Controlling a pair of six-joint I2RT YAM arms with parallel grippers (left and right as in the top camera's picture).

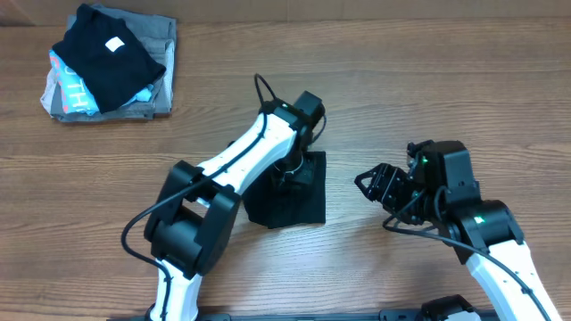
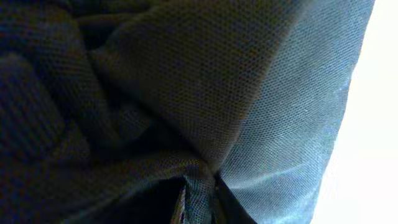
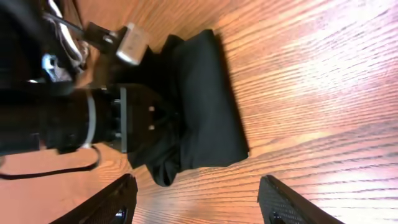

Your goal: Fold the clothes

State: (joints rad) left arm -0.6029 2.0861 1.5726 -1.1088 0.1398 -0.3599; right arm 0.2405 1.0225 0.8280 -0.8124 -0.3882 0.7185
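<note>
The black shirt (image 1: pixel 303 201) lies as a small folded bundle on the wooden table (image 1: pixel 401 80), near the middle. My left gripper (image 1: pixel 290 176) is pressed down on its top. In the left wrist view black mesh fabric (image 2: pixel 186 81) fills the frame, and a fold of it is pinched between the jaws (image 2: pixel 200 200). My right gripper (image 1: pixel 368 183) is open and empty, just right of the shirt and apart from it. In the right wrist view its two fingers (image 3: pixel 199 205) are spread wide over bare wood, with the shirt (image 3: pixel 208 106) ahead of them.
A stack of folded garments (image 1: pixel 67 94) sits at the far left corner, with a folded black piece bearing a white label (image 1: pixel 107 53) on top. The left arm (image 3: pixel 62 118) lies across the shirt in the right wrist view.
</note>
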